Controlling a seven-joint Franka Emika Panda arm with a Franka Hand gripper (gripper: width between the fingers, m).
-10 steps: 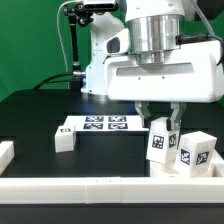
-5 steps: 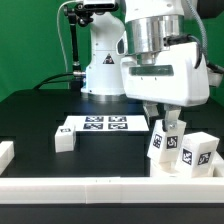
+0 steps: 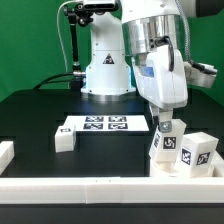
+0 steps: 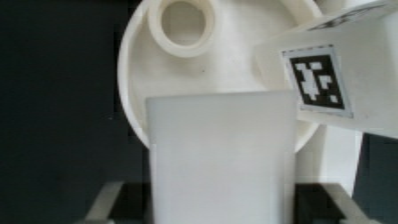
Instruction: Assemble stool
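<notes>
My gripper [image 3: 166, 125] is shut on a white stool leg [image 3: 162, 145] and holds it upright on the round white disc [image 3: 172, 170] at the exterior view's right. In the wrist view the leg [image 4: 214, 140] fills the space between the gripper's [image 4: 217, 205] two fingers [image 4: 111, 200]. Behind it lies the disc [image 4: 267, 40] with a round socket hole [image 4: 183, 25]. A second leg [image 3: 197, 152] with a black-and-white tag stands on the disc just beside the held one, and it also shows in the wrist view [image 4: 338, 75]. A third white block [image 3: 64, 140] lies at the marker board's left end.
The marker board [image 3: 105, 125] lies flat mid-table. A long white border rail [image 3: 90, 186] runs along the front edge, and a short white piece [image 3: 5, 152] sits at the exterior view's far left. The robot base [image 3: 105, 70] stands behind.
The wrist has turned about its vertical axis, so the hand now shows its narrow side. The held leg has stayed in the same spot on the disc.
</notes>
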